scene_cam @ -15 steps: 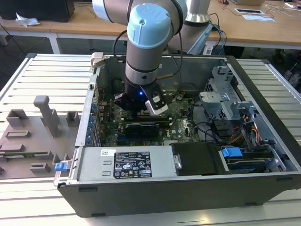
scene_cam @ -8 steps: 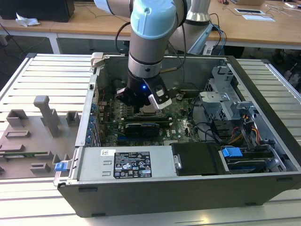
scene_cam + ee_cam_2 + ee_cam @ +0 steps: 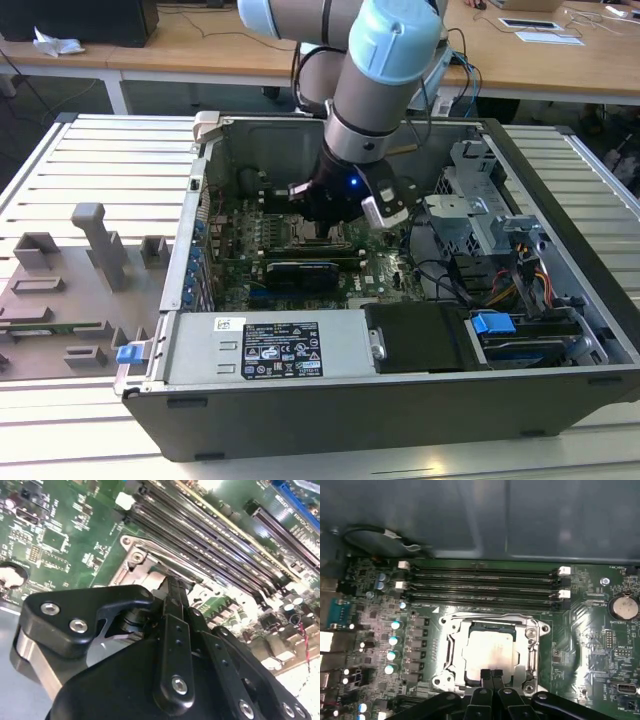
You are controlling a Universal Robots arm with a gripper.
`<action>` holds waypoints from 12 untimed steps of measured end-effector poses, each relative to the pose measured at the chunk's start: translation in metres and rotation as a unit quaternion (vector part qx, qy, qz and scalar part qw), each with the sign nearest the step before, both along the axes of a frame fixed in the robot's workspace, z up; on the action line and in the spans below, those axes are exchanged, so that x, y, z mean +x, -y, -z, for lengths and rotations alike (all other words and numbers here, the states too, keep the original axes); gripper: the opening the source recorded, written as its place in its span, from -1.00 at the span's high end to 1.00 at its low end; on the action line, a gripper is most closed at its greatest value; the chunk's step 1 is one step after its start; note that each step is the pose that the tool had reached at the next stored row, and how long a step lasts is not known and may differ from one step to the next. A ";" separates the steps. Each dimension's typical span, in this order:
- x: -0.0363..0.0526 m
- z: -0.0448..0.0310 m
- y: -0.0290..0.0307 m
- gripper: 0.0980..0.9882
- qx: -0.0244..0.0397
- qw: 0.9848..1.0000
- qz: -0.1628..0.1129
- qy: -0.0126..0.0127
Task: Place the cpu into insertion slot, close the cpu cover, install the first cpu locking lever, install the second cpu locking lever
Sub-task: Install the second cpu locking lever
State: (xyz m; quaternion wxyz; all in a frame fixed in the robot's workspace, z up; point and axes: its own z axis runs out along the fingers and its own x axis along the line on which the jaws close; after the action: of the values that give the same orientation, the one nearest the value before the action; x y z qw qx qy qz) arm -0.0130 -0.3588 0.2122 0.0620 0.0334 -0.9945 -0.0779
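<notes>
One robot arm (image 3: 385, 70) reaches down into an open computer case (image 3: 400, 400), and its black jaws sit low over the green board (image 3: 580, 645). In the first wrist view the jaws are clenched, tip against tip, with nothing between them. The tips rest at the edge of the cpu (image 3: 490, 652), maybe touching it. I think they are squeezed together so they can push like one thin finger. The cpu is already lying flat in the insertion slot (image 3: 443, 622), with its dull grey top facing up. The cpu cover (image 3: 457, 655), a thin shiny frame, looks to be lying down around the chip, so the chip shows through its big window. I cannot tell if the locking levers are done up. Long black memory slots (image 3: 485, 587) run just beside the insertion slot, and a round battery (image 3: 624, 606) sits well apart from it. The case lies on its side so the board faces up, which makes it easy to reach from above. It rests on a grey table (image 3: 100, 160) made of metal strips. In the exterior view, grey blocks (image 3: 100, 240) stand at 9 o'clock from the case, and wooden desks (image 3: 200, 45) stand at 12 o'clock. A big silver power box (image 3: 270, 350) sits at 6 o'clock from the board.
</notes>
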 end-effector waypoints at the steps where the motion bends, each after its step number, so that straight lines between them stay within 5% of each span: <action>1: 0.0006 0.0000 -0.0022 0.98 -0.005 1.000 0.000 0.000; 6: 0.0018 -0.0002 -0.0228 0.98 -0.026 1.000 0.000 0.000; 9: 0.0019 -0.0063 -0.0254 0.98 -0.031 1.000 0.000 0.000; 12: 0.0018 -0.0225 -0.0256 0.98 -0.032 0.999 0.000 0.000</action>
State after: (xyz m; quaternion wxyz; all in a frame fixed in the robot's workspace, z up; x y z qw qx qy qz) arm -0.0111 -0.3332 0.2347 0.0632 0.0315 -0.9964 -0.0463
